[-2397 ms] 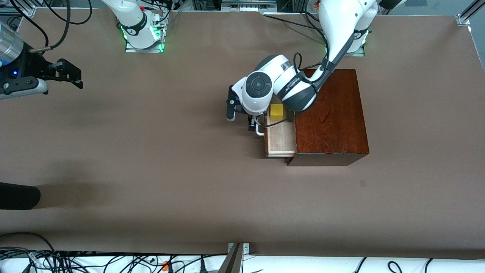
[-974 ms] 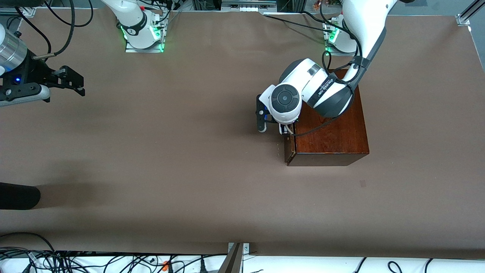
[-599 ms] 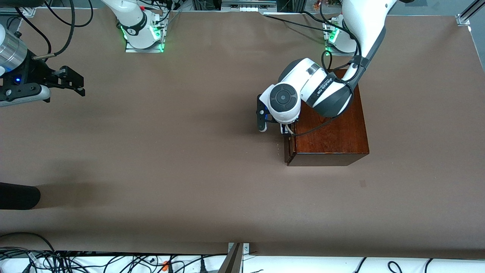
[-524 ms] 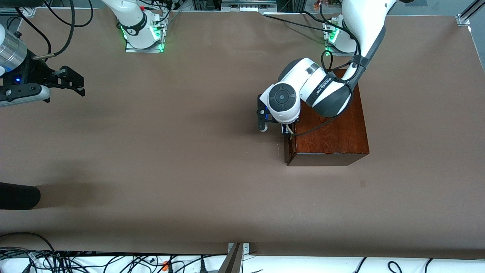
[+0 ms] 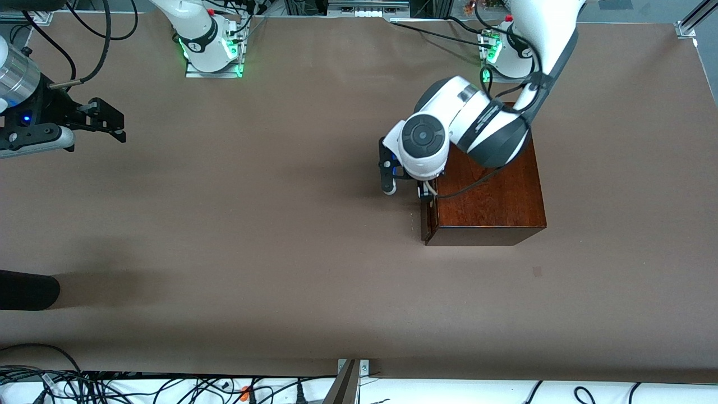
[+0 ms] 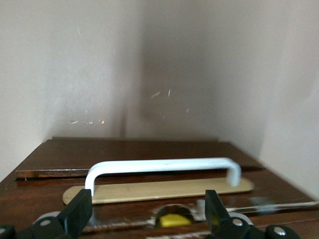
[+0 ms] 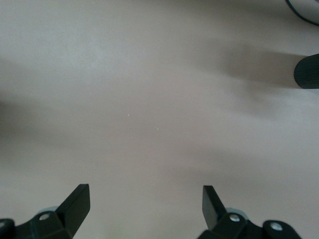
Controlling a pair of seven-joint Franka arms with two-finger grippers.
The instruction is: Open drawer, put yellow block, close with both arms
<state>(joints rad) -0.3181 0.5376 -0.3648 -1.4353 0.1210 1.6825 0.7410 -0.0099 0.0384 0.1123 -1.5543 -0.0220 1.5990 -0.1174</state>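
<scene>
The drawer (image 5: 424, 221) is pushed fully into the dark mahogany box (image 5: 493, 191); its front faces the right arm's end of the table. Its dark front and white bar handle (image 6: 162, 167) show in the lower part of the left wrist view. My left gripper (image 5: 422, 192) hangs just in front of the drawer at the handle, fingers (image 6: 79, 213) open, holding nothing; it also shows in the left wrist view (image 6: 147, 216). The yellow block is hidden; a small yellow patch (image 6: 174, 220) shows on the glossy wood and I cannot tell what it is. My right gripper (image 5: 106, 120) waits open over bare table (image 7: 144, 201).
A black rounded object (image 5: 28, 289) lies at the table's edge toward the right arm's end, nearer to the front camera; it shows in the right wrist view (image 7: 306, 72). Cables run along the table's near edge (image 5: 168, 387). Brown table surrounds the box.
The drawer, open with the yellow block in it, was pushed shut by my left arm. In the last second the left wrist shifted slightly. The right arm barely moved.
</scene>
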